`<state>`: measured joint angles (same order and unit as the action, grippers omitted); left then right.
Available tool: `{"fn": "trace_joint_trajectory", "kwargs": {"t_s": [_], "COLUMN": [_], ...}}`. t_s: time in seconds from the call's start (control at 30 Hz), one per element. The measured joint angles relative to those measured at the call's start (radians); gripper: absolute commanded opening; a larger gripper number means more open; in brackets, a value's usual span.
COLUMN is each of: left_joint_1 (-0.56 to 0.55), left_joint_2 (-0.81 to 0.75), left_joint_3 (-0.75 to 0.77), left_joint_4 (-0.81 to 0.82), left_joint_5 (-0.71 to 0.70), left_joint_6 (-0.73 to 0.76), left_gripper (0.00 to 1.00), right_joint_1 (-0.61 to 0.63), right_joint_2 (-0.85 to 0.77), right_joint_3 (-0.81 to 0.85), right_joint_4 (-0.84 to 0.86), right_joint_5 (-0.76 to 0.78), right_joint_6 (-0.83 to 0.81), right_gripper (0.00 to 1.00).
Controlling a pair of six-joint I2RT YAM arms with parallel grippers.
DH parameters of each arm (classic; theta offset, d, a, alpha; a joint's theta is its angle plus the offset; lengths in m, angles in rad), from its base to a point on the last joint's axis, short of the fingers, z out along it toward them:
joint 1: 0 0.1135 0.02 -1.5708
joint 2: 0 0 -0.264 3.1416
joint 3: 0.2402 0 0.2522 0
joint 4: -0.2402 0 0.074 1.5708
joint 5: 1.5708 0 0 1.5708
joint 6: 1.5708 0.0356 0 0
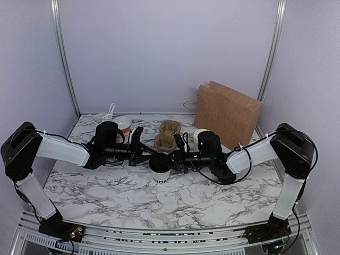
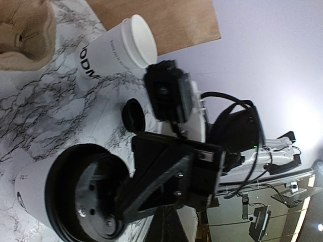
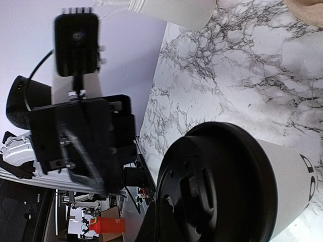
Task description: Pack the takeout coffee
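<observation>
The takeout coffee point(image 1: 160, 171), a white cup with black lettering and a black lid, stands upright on the marble table point(image 1: 106, 186) between my two grippers. It fills a lower part of the left wrist view point(image 2: 86, 196) and of the right wrist view point(image 3: 222, 186). My left gripper point(image 1: 150, 154) points at the lid from the left. It shows as one dark wedge point(image 2: 169, 224) and looks shut and empty. My right gripper point(image 1: 170, 159) comes from the right, also a single wedge point(image 3: 157, 224), shut. One of its fingers point(image 2: 151, 186) lies on the lid's top. Both wrists are rolled sideways.
A brown pulp cup carrier point(image 1: 169, 135) lies just behind the coffee. A lidless white cup point(image 1: 200, 135) stands right of it. A brown paper bag point(image 1: 227, 114) stands at the back right. A utensil holder point(image 1: 123, 125) with white plastic cutlery is at the back left.
</observation>
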<state>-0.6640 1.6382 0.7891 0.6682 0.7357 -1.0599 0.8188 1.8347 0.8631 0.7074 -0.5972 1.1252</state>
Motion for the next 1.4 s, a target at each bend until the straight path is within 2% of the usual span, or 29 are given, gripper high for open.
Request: {"fn": "trace_joint_trajectory", "kwargs": {"t_s": [0.13,0.3,0.47,0.6,0.77,1.03,1.4], "left_joint_1": [0.016,0.024,0.024,0.024,0.024,0.023,0.016], "left_joint_2": [0.095,0.088,0.039,-0.013,-0.039,0.092,0.004], "left_joint_3": [-0.021,-0.021,-0.018,0.048,0.116,0.056,0.051], "left_joint_4": [0.023,0.022,-0.063,-0.148,-0.156,-0.145,-0.229], "left_joint_5": [0.018,0.016,0.012,0.007,0.005,0.02,0.004], "left_joint_6": [0.009,0.03,0.048,0.068,0.089,0.108,0.127], "left_gripper": [0.0,0.0,0.0,0.0,0.0,0.0,0.0], "right_joint_1": [0.0,0.0,0.0,0.0,0.0,0.0,0.0], "right_joint_2": [0.0,0.0,0.0,0.0,0.0,0.0,0.0], "right_joint_3": [-0.002,-0.003,-0.003,-0.003,-0.003,-0.003,-0.002], "right_joint_4": [0.002,0.003,0.003,0.002,0.002,0.003,0.002], "right_joint_5": [0.0,0.0,0.0,0.0,0.0,0.0,0.0], "right_joint_6": [0.0,0.0,0.0,-0.001,-0.001,-0.003,-0.003], "right_gripper": [0.0,0.0,0.0,0.0,0.0,0.0,0.0]}}
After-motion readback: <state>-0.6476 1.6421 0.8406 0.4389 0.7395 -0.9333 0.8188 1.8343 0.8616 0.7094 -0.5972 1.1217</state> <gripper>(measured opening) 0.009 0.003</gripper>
